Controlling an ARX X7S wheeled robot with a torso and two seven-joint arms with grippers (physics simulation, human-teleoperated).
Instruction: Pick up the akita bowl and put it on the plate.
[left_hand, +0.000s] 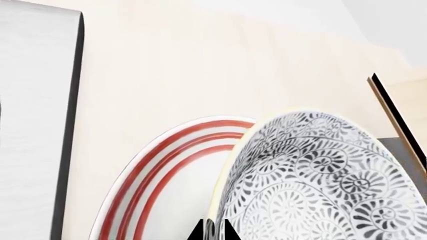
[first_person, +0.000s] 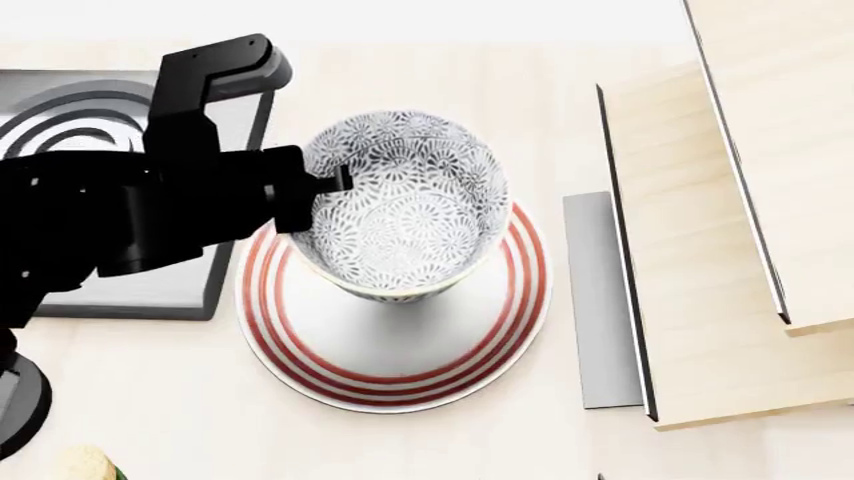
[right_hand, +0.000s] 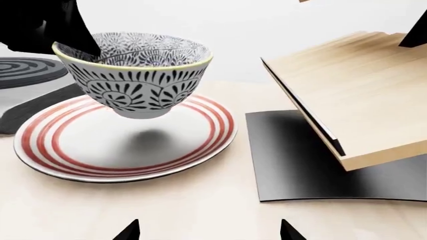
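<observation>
While left end effector pinches its rim, empty akita bowl hangs mid-frame above bare plate; right end effector open over counter.

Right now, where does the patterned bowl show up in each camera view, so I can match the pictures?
Head view: the bowl is at centre, above the plate, with the left pincer at its rim.
Left wrist view: lower right, filling that corner.
Right wrist view: upper left, lifted clear of the plate.
Shared landmark: the red-ringed plate lies under or beside the bowl in all three views.
</observation>
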